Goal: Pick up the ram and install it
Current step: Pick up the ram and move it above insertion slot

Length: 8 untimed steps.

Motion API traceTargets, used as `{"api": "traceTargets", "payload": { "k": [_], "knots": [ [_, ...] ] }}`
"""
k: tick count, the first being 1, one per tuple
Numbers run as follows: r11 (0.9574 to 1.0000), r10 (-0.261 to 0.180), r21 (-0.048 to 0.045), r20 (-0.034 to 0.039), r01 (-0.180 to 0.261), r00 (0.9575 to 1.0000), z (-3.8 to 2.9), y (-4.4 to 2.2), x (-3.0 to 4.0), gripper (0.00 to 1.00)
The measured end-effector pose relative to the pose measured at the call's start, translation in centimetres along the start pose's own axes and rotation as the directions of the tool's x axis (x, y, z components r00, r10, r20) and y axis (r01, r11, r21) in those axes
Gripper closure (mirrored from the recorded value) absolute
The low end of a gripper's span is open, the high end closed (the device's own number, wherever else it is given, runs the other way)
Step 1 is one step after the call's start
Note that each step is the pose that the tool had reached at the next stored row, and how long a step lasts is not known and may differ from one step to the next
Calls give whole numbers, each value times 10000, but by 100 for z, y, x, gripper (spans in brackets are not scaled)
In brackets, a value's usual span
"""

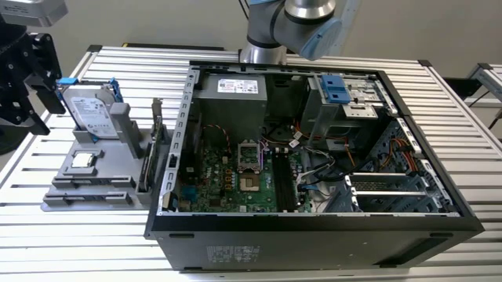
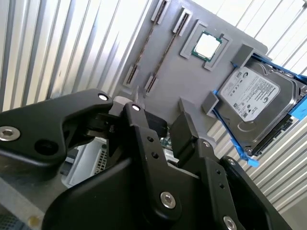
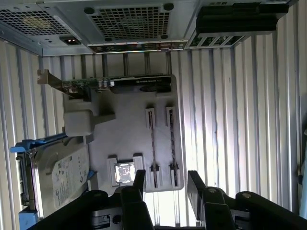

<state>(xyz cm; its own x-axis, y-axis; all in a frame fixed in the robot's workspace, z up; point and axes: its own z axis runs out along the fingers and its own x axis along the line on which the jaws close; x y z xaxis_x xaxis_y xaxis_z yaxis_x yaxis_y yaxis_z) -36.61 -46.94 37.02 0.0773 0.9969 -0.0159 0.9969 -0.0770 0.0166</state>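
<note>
open room above the ram, though the hard drive and the card stand close by

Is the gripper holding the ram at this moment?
No, in the first wrist view the gripper is open and empty, and the ram sits in a slot of the grey holder.

Exterior view: bright, even light. The slats gleam in pale bands. The case is shaded inside, and its near wall is dark.

Second wrist view: the slats burn out to white glare. The black gripper is close to silhouette, with only its screws catching light.

First wrist view: glare streaks run along the slats. The chip lid shines, and the gripper is underlit.
</note>
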Motion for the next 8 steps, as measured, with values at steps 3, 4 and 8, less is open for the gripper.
{"api": "traceTargets", "payload": {
  "k": [3, 4, 8],
  "knots": [
    [10000, 1, 0, 0, -1, 10000, 0, 1, -1, 0],
    [10000, 2, 0, -1, -2, 10000, 0, 1, -1, 0],
    [10000, -2, 1, 0, 2, 10000, 1, 1, -1, 0]
  ]
}}
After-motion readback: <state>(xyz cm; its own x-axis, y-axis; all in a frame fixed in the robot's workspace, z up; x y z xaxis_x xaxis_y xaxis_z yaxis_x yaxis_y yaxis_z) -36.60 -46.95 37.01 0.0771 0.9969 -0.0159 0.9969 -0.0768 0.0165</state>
